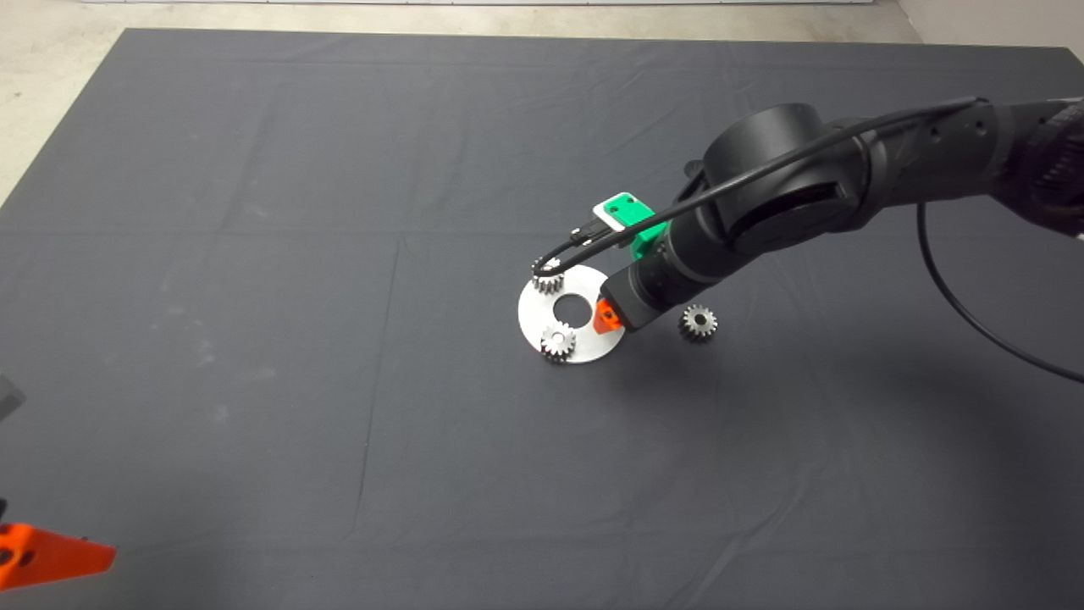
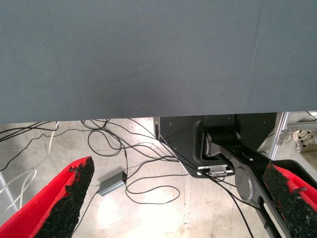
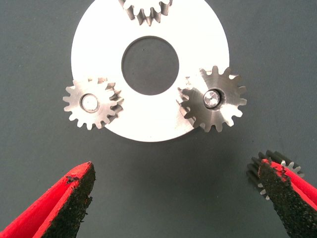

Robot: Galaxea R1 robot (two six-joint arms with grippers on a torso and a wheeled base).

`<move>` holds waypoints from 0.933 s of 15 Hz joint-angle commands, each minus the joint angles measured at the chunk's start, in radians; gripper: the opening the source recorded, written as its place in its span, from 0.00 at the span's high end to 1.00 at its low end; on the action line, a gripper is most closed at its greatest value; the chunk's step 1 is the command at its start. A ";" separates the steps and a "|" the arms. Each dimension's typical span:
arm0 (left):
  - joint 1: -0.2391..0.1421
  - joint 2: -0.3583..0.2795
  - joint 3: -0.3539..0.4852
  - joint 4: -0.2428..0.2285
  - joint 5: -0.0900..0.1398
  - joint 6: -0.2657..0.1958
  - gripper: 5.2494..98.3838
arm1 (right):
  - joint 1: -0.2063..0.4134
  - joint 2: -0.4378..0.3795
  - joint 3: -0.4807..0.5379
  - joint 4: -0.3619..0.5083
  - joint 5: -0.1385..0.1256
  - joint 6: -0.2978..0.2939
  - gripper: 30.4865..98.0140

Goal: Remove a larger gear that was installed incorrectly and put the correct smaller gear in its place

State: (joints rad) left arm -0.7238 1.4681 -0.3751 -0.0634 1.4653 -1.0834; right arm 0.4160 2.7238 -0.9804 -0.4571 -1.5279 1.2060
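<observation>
Dark mat; shiny long-toothed larger gear, seemingly pinned on plate.

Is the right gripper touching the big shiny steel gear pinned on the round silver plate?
Apart. The right wrist view shows bare dark mat between the right gripper with its open red fingers and the big shiny steel gear.

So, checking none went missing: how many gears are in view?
4: the larger gear and two silver gears on the plate; the smaller gear loose on the mat by the right gripper.
</observation>
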 commanded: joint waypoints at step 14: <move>-0.002 -0.004 0.012 -0.009 0.003 0.003 0.11 | -0.026 -0.057 -0.159 -0.052 -0.089 -0.048 0.15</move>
State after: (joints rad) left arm -0.7237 1.4628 -0.3751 -0.0634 1.4653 -1.0832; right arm 0.3736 2.6696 -1.0748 -0.5143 -1.5294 1.1848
